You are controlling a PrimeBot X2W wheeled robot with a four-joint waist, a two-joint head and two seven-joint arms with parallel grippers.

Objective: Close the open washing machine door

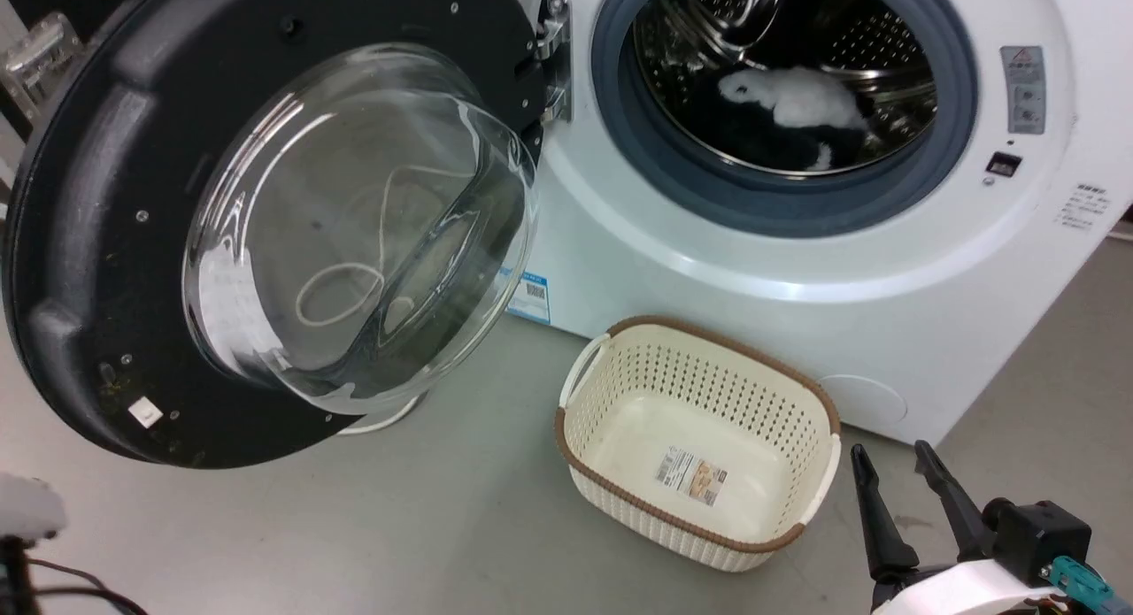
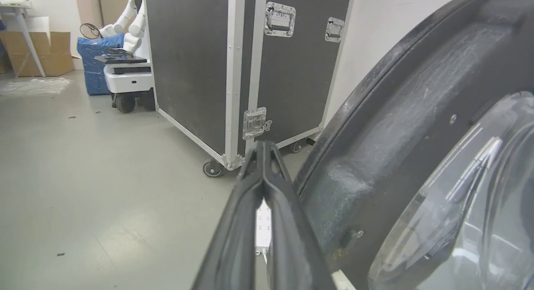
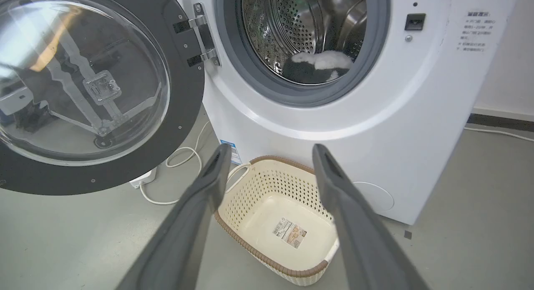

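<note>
Black-and-white laundry [image 1: 790,111] inside washing machine [image 1: 797,283]

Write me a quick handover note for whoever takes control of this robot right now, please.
Left end effector: shut, empty, close beside the rim of the washing machine door; contact unclear.
Right end effector: open, empty, near the basket.
The door stands wide open on its hinge; the washing machine has laundry in its drum.
Done: nothing on the door yet.
Left: swing the door shut.
</note>
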